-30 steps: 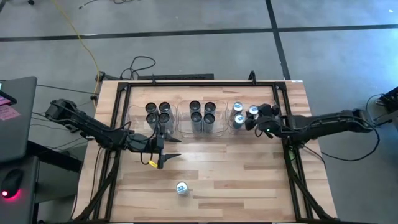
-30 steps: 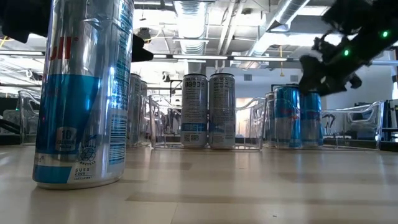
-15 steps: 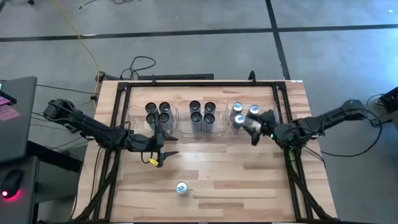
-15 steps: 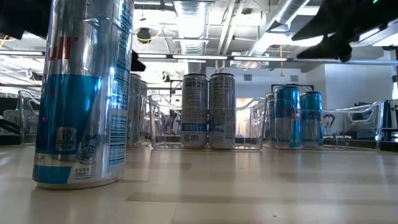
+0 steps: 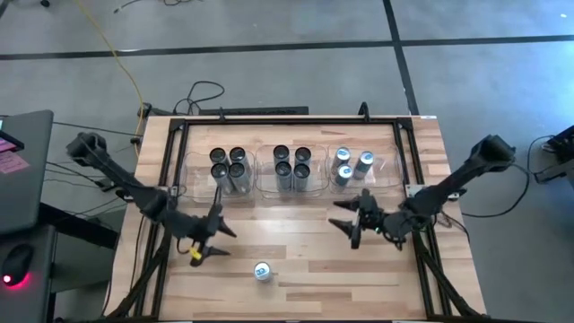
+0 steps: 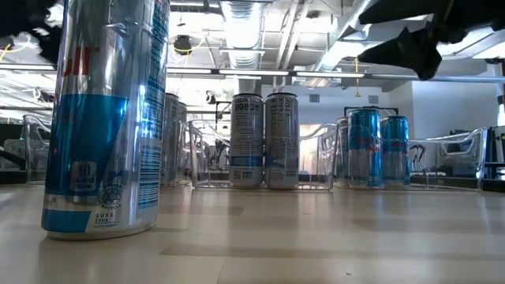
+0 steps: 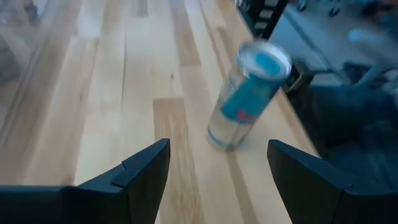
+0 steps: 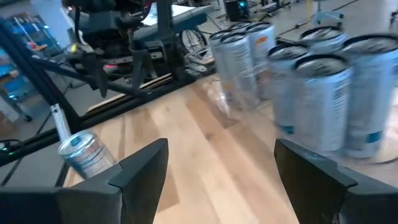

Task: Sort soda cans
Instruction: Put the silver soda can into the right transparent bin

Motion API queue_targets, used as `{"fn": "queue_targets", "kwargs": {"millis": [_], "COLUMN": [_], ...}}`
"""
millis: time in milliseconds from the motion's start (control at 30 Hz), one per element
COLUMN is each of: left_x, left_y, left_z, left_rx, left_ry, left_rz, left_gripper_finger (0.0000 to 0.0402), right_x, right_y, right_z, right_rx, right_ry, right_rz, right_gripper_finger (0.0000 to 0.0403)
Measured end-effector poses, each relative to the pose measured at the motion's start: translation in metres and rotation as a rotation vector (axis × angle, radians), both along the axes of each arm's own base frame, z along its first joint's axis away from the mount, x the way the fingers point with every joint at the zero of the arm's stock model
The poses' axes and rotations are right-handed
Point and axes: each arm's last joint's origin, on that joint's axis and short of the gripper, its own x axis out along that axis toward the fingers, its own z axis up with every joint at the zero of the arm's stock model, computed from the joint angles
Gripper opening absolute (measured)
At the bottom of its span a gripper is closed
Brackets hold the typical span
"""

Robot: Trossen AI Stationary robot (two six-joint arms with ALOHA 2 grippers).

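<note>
Lone soda can [image 5: 261, 271]: upright on the bare wood, blue-white top, ahead of the left gripper [image 5: 208, 241] and just off its open fingers; in the left wrist view [image 7: 247, 94] framed between the two dark fingertips, untouched. Judged the last can left to sort.

Blue-topped cans [image 5: 352, 166]: three, grouped in the right-hand clear bin [image 5: 391, 169], beyond and slightly to the side of the right gripper [image 5: 352, 220]; kept together by top colour, with room presumably left for the fourth.

Dark-topped cans, middle bin [image 5: 291, 167]: four, packed two by two, farther off to the side of the right gripper.

Dark-topped cans, left bin [image 5: 228, 165]: four, likewise clustered, behind the left gripper.

Left gripper: fingers spread wide, holding nothing, well above the table, aimed at the lone can as if lined up for a grasp.

Right gripper: fingers spread wide, empty, over open table in front of the bins, clear of all cans.
</note>
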Motion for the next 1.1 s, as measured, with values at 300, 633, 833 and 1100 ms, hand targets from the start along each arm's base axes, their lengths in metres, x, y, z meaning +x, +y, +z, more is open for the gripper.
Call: {"fn": "queue_targets", "kwargs": {"millis": [300,633,833,1100], "left_x": [0.018,0.051,0.072,0.089], "left_y": [-0.047,-0.066,-0.063,-0.059], "left_z": [-0.038,-0.066,-0.077,-0.084], "left_rx": [0.050,-0.005,-0.005,0.034], "left_ry": [-0.002,-0.051,-0.062,-0.050], "left_rz": [-0.004,0.011,0.055,0.089], "left_gripper_finger": [0.0265,0.0265,0.0265,0.0265], "right_x": [0.031,0.079,0.108,0.133], "right_y": [0.035,0.072,0.083,0.085], "right_z": [-0.045,-0.049,-0.045,-0.053], "right_rx": [0.016,-0.078,-0.169,-0.103], "right_ry": [-0.029,-0.006,-0.001,0.021], "right_rz": [0.032,0.155,0.242,0.321], "right_gripper_finger": [0.0308,0.0308,0.0308,0.0318]}}
